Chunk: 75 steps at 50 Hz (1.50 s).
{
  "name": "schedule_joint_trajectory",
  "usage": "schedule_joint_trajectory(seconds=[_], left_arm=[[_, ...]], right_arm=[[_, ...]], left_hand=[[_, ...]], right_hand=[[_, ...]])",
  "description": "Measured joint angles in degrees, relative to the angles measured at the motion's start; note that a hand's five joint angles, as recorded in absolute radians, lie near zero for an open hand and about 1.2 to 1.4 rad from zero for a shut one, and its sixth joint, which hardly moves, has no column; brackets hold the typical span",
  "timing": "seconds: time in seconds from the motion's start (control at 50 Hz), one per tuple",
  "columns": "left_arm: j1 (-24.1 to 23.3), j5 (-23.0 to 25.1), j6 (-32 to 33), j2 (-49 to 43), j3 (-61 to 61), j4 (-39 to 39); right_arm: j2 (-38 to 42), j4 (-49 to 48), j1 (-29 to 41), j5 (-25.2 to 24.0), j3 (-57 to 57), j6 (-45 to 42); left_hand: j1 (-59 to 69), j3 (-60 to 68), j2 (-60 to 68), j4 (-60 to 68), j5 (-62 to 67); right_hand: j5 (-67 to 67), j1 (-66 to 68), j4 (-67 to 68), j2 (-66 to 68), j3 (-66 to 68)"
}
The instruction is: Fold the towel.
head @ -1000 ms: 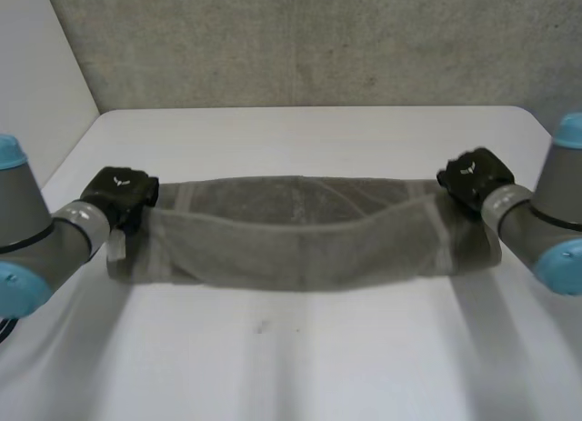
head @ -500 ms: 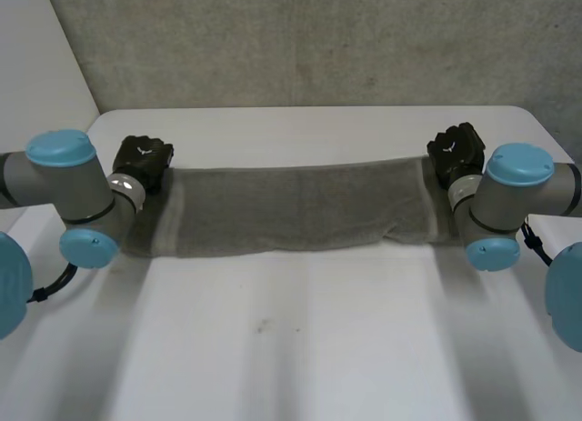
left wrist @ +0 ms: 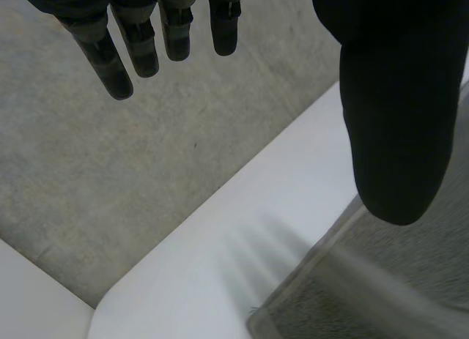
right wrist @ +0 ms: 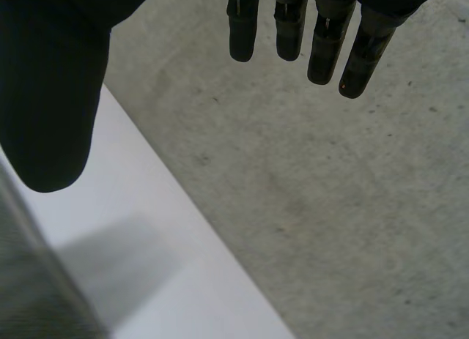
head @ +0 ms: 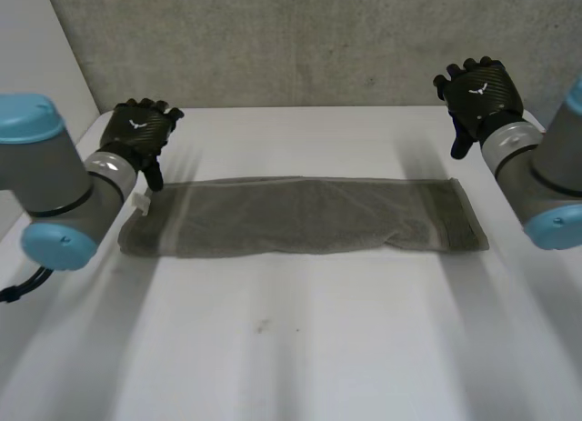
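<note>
A rough, mottled grey concrete wall (head: 318,39) rises just behind the smooth white table (head: 300,348), whose far corners are rounded. At the head view's left, a plain white side wall (head: 36,66) meets the concrete beside the table's edge.

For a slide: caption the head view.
Open left hand and right hand hover by the ends of the flat grey towel.

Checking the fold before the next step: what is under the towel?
The towel lies as a long strip on the white table, which shows all around it. What is directly beneath is covered.
</note>
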Motion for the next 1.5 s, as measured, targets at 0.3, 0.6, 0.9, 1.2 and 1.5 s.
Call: schedule_joint_trajectory(seconds=[0.3, 0.6, 0.9, 1.2, 1.5], left_arm=[[-0.8, 0.1, -13.0, 16.3, -23.0, 7.6], [-0.2, 0.1, -13.8, 15.7, -28.4, 12.9], [0.1, 0.1, -13.8, 15.7, -29.1, 12.6], [0.1, 0.0, -13.8, 16.1, -29.5, 12.6], [0.0, 0.0, -13.8, 16.3, -29.7, 12.7]], right_arm=[[-3.9, 19.2, -3.5, -0.7, 8.4, 5.3], [2.3, 6.7, -5.9, -0.4, 16.2, 2.2], [6.4, 3.1, -8.8, -0.4, 15.7, -3.2], [6.2, 2.8, -17.3, 12.8, 10.3, -15.2], [-5.3, -3.8, -2.8, 2.0, 9.0, -4.8]], left_hand=[[0.0, 0.0, -0.1, -0.1, 0.0], [0.0, 0.0, -0.1, -0.1, 0.0], [0.0, 0.0, -0.1, -0.1, 0.0], [0.0, 0.0, -0.1, -0.1, 0.0], [0.0, 0.0, -0.1, -0.1, 0.0]], right_hand=[[12.3, 10.6, 13.0, 13.2, 14.0], [16.4, 14.3, 17.5, 17.7, 18.6], [52.2, 42.2, 54.8, 54.4, 55.5], [52.5, 42.2, 54.9, 54.4, 55.5], [52.9, 42.6, 55.2, 54.4, 55.8]])
